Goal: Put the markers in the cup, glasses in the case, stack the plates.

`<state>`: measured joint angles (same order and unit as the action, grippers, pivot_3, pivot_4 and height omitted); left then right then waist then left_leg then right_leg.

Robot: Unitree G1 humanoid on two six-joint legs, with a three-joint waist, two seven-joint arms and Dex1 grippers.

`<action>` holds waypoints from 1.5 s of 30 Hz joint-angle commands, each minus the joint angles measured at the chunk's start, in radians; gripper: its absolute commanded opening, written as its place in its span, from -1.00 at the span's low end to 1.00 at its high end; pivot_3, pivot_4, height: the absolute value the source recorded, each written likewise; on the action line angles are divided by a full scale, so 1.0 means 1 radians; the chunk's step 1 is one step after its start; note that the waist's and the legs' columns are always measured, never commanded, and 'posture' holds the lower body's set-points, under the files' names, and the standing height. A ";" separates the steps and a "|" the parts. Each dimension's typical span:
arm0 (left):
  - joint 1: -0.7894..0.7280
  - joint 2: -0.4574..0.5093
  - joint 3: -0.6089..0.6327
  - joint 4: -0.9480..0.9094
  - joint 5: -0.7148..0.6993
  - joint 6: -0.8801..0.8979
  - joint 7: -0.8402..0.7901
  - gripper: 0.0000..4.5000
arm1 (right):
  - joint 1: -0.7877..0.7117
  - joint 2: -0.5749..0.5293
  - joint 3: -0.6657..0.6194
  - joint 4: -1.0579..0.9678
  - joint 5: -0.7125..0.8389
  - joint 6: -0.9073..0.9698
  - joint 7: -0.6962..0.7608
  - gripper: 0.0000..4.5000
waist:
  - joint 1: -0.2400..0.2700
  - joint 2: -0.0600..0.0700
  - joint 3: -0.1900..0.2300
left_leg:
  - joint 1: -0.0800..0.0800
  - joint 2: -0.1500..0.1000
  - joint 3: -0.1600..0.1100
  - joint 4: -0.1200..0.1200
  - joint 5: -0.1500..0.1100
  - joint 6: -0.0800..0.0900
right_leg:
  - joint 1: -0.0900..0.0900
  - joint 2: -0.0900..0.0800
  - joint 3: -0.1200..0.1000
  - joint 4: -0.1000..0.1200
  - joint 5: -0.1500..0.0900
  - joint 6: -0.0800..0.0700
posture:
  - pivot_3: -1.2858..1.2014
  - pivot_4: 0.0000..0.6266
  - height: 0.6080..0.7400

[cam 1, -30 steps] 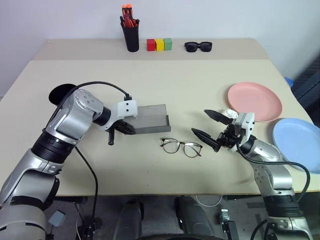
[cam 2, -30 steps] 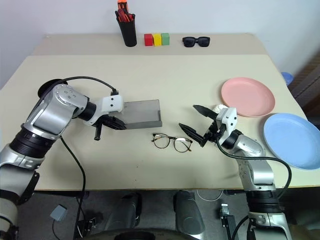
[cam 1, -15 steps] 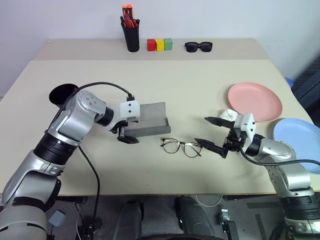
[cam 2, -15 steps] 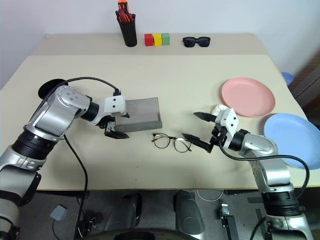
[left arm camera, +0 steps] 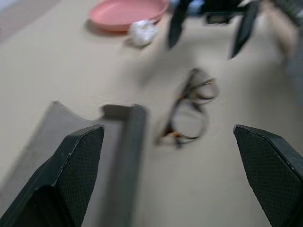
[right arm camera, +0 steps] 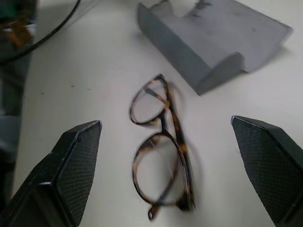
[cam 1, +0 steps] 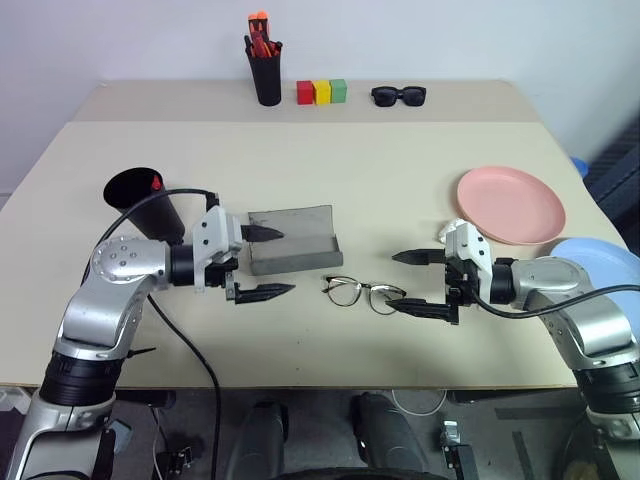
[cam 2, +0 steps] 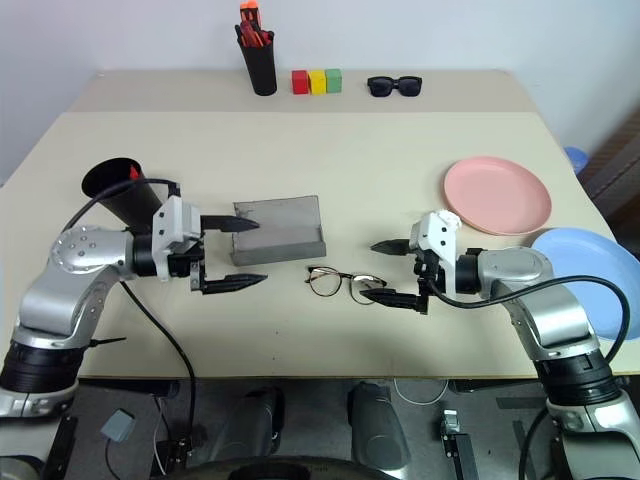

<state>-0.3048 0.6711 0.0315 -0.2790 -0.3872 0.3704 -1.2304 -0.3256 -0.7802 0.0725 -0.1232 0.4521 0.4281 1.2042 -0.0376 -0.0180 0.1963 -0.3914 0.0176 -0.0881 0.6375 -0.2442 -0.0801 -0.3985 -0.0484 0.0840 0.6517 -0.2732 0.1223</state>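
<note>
The wire-framed glasses (cam 1: 363, 293) lie folded near the table's front, between my two grippers. My right gripper (cam 1: 395, 281) is open and points at them from the right, one finger on each side of their right end. Just behind the glasses lies the grey case (cam 1: 292, 238), also seen in the right wrist view (right arm camera: 218, 42). My left gripper (cam 1: 272, 262) is open at the case's left front corner and holds nothing. The black cup (cam 1: 140, 200) stands at the left with a red marker end (cam 1: 156, 183) at its rim. The pink plate (cam 1: 510, 203) and blue plate (cam 1: 600, 262) lie apart at the right.
A small white crumpled lump (cam 1: 455, 228) lies beside the pink plate. At the table's back stand a black pen holder (cam 1: 265, 75), three coloured blocks (cam 1: 320, 91) and black sunglasses (cam 1: 398, 95). A black cable (cam 1: 185, 340) hangs from my left arm.
My left gripper opened and drew back from the case, and the arm dropped, uncovering the black cup. My right gripper turned to point leftward at the glasses.
</note>
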 commanded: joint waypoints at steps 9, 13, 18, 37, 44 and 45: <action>0.083 0.019 0.004 -0.038 -0.081 -0.061 -0.004 0.99 | -0.230 0.022 0.190 0.289 -0.135 -0.054 0.223 1.00 | -0.007 0.000 0.000 | 0.001 0.000 0.000 -0.001 0.000 0.000 | 0.000 0.000 0.000 -0.001 0.000 0.000 | 0.03 -0.52 1.00; 0.097 0.023 -0.001 -0.048 -0.081 -0.080 -0.001 0.99 | -0.309 0.059 0.209 0.427 -0.179 -0.118 0.265 1.00 | -0.007 0.000 0.000 | 0.000 0.000 0.000 -0.001 0.000 0.000 | 0.000 0.000 0.000 -0.001 0.000 0.000 | 0.03 -0.52 1.00; 0.124 0.035 0.003 -0.031 -0.069 -0.128 -0.018 0.99 | -0.376 0.092 0.227 0.526 -0.201 -0.136 0.345 1.00 | -0.008 0.000 0.000 | 0.001 0.000 0.000 -0.001 0.000 0.000 | 0.000 0.000 0.000 -0.001 0.000 0.000 | 0.03 -0.52 1.00; 0.163 0.032 -0.041 0.028 -0.029 -0.235 0.000 0.99 | -0.570 0.106 0.478 0.619 -0.168 -0.048 0.410 1.00 | -0.008 0.001 0.000 | 0.001 0.000 0.000 -0.003 0.000 0.000 | -0.001 0.000 0.000 -0.001 0.000 0.000 | 0.03 -0.52 1.00; 0.147 0.041 -0.054 -0.006 -0.040 -0.197 0.026 0.99 | -0.629 0.086 0.568 0.628 -0.139 -0.019 0.410 1.00 | -0.007 0.001 0.000 | 0.001 0.000 0.000 -0.004 0.000 0.000 | -0.002 0.000 0.000 -0.001 0.000 0.000 | 0.03 -0.52 1.00; 0.145 0.041 -0.054 -0.010 -0.042 -0.191 0.029 0.99 | -0.634 0.082 0.578 0.626 -0.134 -0.018 0.410 1.00 | -0.008 0.001 0.000 | 0.000 0.000 0.000 -0.004 0.000 0.000 | -0.002 0.000 0.000 -0.001 0.000 0.000 | 0.03 -0.52 1.00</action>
<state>-0.1513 0.7027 -0.0231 -0.2489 -0.4222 0.1720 -1.2100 -0.9265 -0.6846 0.6409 0.5138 0.2980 0.4071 1.6061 -0.0453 -0.0171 0.1967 -0.3910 0.0177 -0.0881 0.6337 -0.2443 -0.0799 -0.4003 -0.0485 0.0838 0.6505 -0.2731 0.1223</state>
